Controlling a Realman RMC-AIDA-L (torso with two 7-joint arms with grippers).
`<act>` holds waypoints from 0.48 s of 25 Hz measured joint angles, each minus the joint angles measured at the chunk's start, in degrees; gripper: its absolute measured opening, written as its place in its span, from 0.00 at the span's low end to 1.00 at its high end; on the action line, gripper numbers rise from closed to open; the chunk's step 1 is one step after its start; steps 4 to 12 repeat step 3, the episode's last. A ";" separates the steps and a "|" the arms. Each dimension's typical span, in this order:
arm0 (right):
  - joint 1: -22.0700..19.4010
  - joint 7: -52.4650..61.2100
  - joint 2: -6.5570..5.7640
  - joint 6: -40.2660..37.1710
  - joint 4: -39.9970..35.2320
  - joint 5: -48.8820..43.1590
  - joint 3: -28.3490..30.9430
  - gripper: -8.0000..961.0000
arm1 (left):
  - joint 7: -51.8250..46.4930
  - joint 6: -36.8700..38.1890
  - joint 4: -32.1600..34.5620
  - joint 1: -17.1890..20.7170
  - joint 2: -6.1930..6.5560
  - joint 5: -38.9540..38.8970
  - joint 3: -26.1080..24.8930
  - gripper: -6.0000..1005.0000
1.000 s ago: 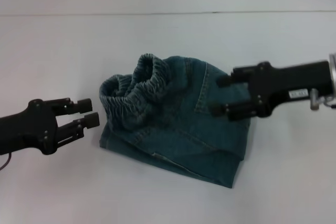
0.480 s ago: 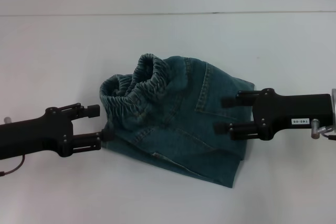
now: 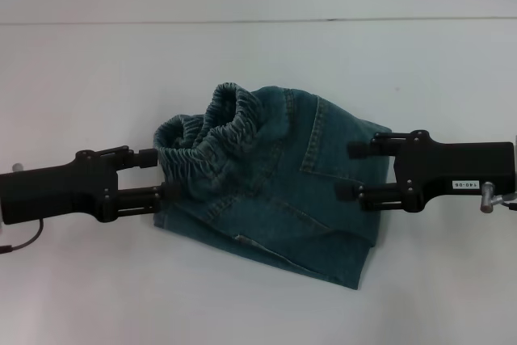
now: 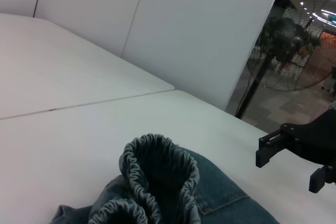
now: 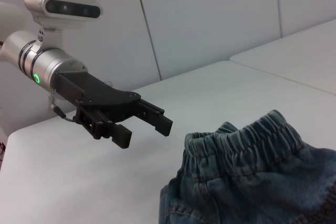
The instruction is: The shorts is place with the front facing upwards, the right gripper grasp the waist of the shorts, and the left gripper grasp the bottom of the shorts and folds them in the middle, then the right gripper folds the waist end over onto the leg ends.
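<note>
A: Location of denim shorts [image 3: 271,179]?
B: Bunched at frame centre on the white table [image 3: 97,62].
A: Gripper states?
B: Left gripper [image 3: 161,175] parted at the elastic waistband [image 3: 206,139], holding nothing. Right gripper [image 3: 350,171] parted over right edge, empty.

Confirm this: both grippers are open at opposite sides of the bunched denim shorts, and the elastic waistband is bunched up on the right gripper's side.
Wrong on one point: the head view shows the elastic waistband of the denim shorts bunched on the left gripper's side. The right gripper is at the opposite edge. Both are open.
</note>
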 joint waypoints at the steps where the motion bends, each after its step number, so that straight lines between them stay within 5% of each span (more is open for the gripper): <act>1: -0.03 0.00 0.00 0.02 0.01 0.00 0.07 0.83 | -0.36 -0.02 0.12 -0.07 0.00 0.00 0.22 0.81; 12: -0.08 -0.01 0.00 0.07 0.02 -0.05 0.19 0.83 | -1.02 -0.01 0.39 -0.08 0.00 0.00 0.43 0.81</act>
